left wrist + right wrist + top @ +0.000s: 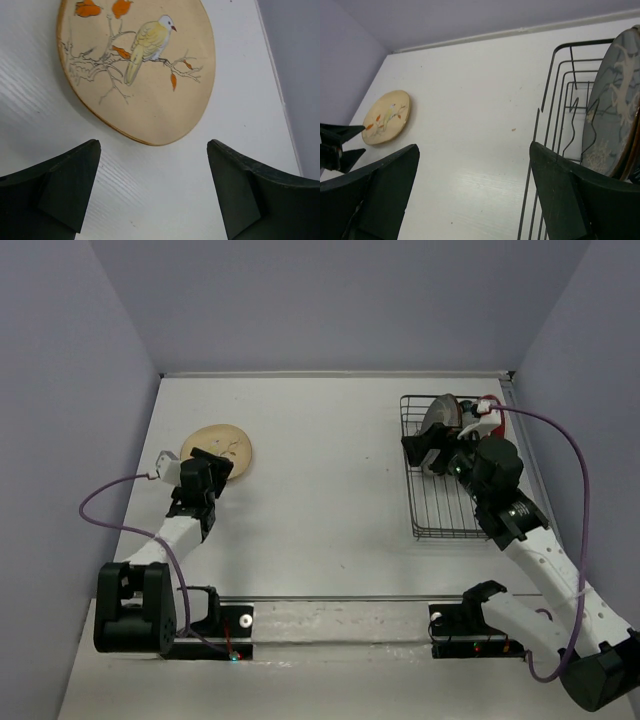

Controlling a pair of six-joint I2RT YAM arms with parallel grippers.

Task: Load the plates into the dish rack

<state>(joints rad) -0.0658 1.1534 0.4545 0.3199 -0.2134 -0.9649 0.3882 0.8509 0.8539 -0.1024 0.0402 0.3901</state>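
Left gripper (152, 162) jaws wide, squared up to the flat cream plate (145, 75) for a grab; right gripper (474, 155) gapes empty over the rack (440, 505), whose tines hold the grey plate (615, 110) upright

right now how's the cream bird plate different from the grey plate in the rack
The cream plate lies flat on the table; the grey plate stands on edge in the dish rack. The cream plate shows a bird on a branch, the grey plate a pale whitish figure. Both are round.
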